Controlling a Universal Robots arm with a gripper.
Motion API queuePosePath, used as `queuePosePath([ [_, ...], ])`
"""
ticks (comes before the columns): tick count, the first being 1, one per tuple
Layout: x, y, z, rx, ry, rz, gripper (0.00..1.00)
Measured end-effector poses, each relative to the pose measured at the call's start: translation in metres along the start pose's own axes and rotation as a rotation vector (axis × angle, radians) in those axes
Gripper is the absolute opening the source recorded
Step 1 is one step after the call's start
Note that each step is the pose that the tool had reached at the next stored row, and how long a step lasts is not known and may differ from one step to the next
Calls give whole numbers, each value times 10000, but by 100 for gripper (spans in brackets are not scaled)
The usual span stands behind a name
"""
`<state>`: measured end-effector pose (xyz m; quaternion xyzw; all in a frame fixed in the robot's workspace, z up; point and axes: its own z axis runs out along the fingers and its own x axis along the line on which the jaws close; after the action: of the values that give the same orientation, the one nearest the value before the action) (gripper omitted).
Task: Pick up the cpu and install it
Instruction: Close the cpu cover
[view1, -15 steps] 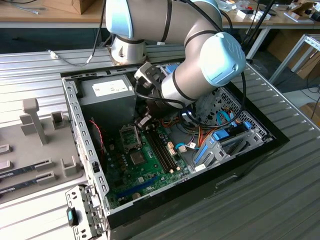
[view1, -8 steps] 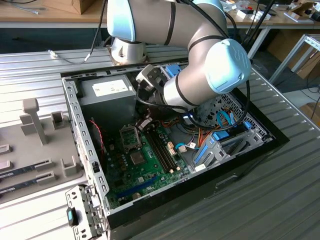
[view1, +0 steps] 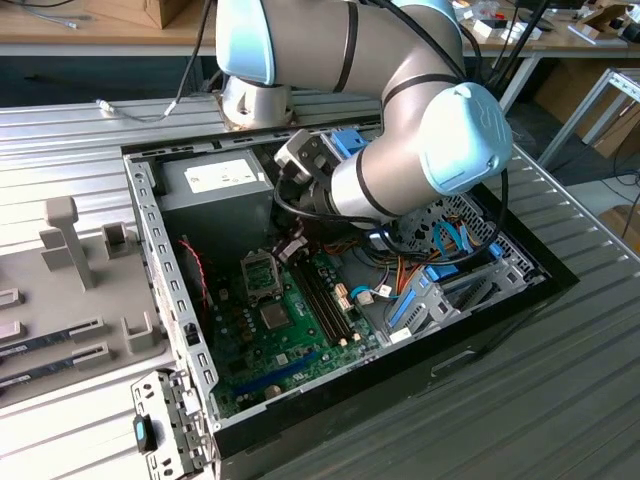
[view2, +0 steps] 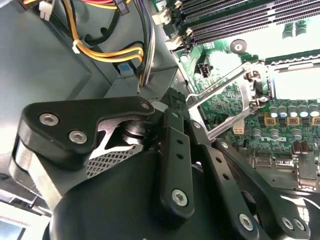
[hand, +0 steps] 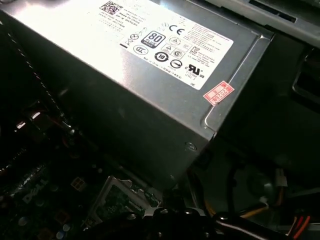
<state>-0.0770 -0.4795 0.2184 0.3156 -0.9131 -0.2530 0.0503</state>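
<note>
Ribbed grey metal table (view1: 560, 400) carries the open computer case (view1: 150, 230), with a pale grey parts tray (view1: 90, 300) on the exterior view's left.

From my station I see the arm (view1: 400, 170) bent over the case's far wall. Its big elbow joint hangs above the drive-bay side and its wrist angles down into the middle of the case. The gripper (view1: 290, 248) sits low over the motherboard (view1: 300, 350), just beside the processor socket (view1: 260, 275), between that socket and the memory slots (view1: 322, 300).

In the second wrist view the gripper (view2: 175, 100) points at the raised metal retention frame (view2: 225, 95), close to it. The tool is clenched, and it carries nothing.

I cannot pick out the cpu with certainty. The socket's recess (view2: 295, 82) shows as a glared pale square, and I cannot tell whether the chip lies in it.

Room is tight. The power supply (view1: 220, 178) fills the far corner of the case, and its side (hand: 150, 75) looms near in the first wrist view. Bundled yellow and black cables (view2: 110, 52) run beside the tool, and the case's side wall rises just past the socket.
</note>
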Motion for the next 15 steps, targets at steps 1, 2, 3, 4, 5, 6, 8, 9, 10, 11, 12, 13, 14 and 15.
queuePosePath([
  [1,2,1,-8,-18,-13,-7,11],
  [2,4,1,-15,-37,-26,-12,11],
  [3,9,-2,-24,-77,-53,-26,11],
  [4,38,-29,-56,-269,-184,-91,11],
  [5,92,-91,-95,-406,-279,-135,11],
  [6,160,-165,-143,-438,-296,-147,11],
  [8,182,-190,-159,-446,-302,-152,11],
  [9,192,-203,-167,-453,-307,-155,11],
  [10,202,-213,-175,-460,-311,-159,11],
  [11,213,-226,-181,-474,-322,-162,11],
  [12,222,-235,-188,-487,-331,-166,11],
  [13,229,-243,-195,-495,-336,-169,11],
  [14,236,-249,-202,-503,-343,-172,11],
  [15,242,-251,-214,-506,-344,-171,11],
])
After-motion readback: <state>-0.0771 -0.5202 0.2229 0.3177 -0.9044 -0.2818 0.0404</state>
